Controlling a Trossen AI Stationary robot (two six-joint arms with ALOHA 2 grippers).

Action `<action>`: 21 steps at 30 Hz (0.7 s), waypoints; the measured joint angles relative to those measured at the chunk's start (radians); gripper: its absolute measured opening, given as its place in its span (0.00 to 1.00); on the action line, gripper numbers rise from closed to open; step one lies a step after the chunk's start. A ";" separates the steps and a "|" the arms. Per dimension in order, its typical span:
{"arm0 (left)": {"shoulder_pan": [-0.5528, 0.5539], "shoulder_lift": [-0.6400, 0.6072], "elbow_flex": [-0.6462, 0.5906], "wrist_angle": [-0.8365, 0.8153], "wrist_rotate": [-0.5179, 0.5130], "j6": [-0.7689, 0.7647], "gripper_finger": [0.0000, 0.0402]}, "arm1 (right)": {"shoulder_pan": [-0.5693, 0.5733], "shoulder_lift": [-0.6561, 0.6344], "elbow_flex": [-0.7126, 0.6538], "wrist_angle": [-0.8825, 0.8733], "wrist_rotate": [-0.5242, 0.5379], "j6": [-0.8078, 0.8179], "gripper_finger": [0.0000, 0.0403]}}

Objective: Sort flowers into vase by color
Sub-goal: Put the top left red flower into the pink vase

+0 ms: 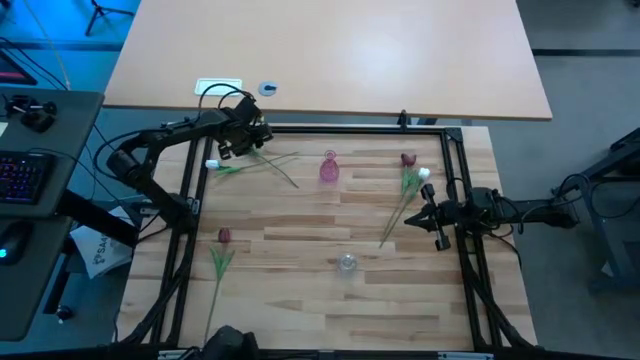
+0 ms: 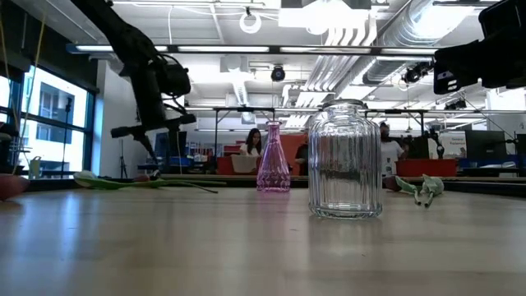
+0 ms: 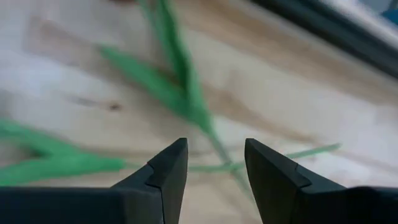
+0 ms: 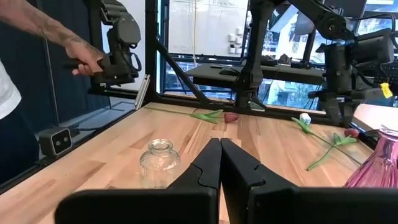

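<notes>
Two tulips lie crossed at the far left; one white head shows and the stems rest flat on the table. My left gripper hovers open just above them, its fingers either side of a thin green stem. A dark red tulip lies at the near left. On the right, a dark red head and a white head lie side by side. My right gripper is shut beside their stems, touching nothing. The pink vase and the clear jar stand upright.
A black frame borders the work area on the left, far and right sides. In the right wrind view's place, a person's arm reaches to a handle beyond the table's left edge. Bare wood lies between vase and jar.
</notes>
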 joint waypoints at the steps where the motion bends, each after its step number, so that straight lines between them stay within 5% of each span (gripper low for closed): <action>1: 0.000 0.010 0.000 0.028 -0.001 -0.005 0.37 | 0.000 0.000 0.000 0.000 0.001 0.000 0.00; 12: 0.000 0.119 0.000 0.055 0.048 -0.040 0.36 | 0.000 0.000 0.000 0.000 0.001 0.000 0.00; 21: 0.024 0.122 -0.004 0.043 -0.053 -0.086 0.32 | 0.000 0.000 0.000 0.000 -0.008 -0.006 0.00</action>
